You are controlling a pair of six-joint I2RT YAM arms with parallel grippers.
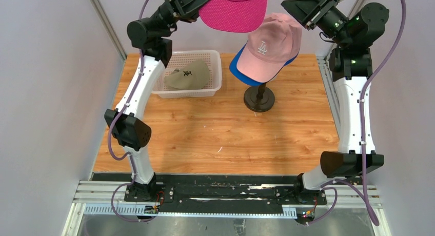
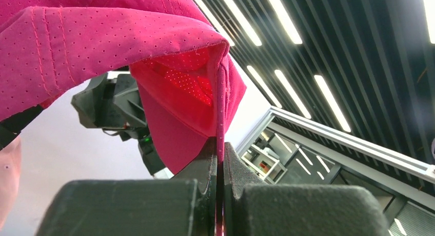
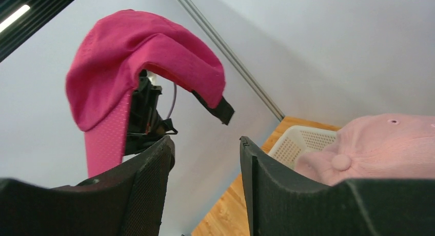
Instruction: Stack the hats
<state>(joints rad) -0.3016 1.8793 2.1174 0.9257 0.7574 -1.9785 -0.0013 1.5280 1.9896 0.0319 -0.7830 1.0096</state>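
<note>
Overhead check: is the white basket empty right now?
No, the khaki hat with a dark logo lies inside the white basket.

From the top, we look down from high up behind the arms (image 1: 138, 92) onto the table (image 1: 220, 138). On the left wrist we sit close behind the left fingers (image 2: 233, 169) and look up, past the magenta hat (image 2: 102, 36), at the ceiling lights (image 2: 313, 100). On the right wrist we look up and across between the right fingers (image 3: 149, 190). All three views show the magenta hat. The top and right views share the pink hat (image 3: 390, 143) and the basket (image 3: 302, 141).
</note>
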